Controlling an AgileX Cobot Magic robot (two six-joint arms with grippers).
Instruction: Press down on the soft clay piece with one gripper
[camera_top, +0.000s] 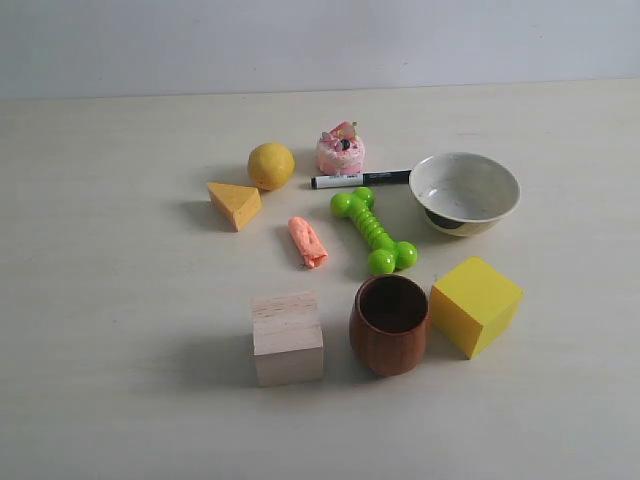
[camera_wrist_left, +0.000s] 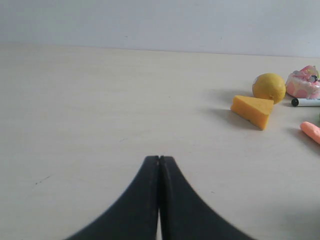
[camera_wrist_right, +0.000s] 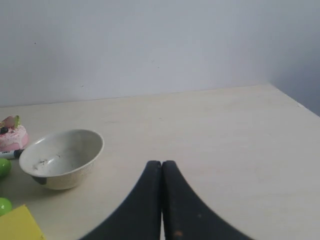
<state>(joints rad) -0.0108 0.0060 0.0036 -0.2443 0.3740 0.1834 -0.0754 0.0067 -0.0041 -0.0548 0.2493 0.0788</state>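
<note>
The soft clay piece, a small salmon-pink lumpy roll, lies on the table between the orange wedge and the green bone toy. One end of the clay shows at the edge of the left wrist view. Neither arm appears in the exterior view. My left gripper is shut with nothing in it, over bare table far from the clay. My right gripper is shut and empty too, beside the white bowl.
A yellow ball, a pink-and-white cake toy and a marker lie behind the clay. A white bowl, yellow cube, brown wooden cup and pale wooden block stand nearby.
</note>
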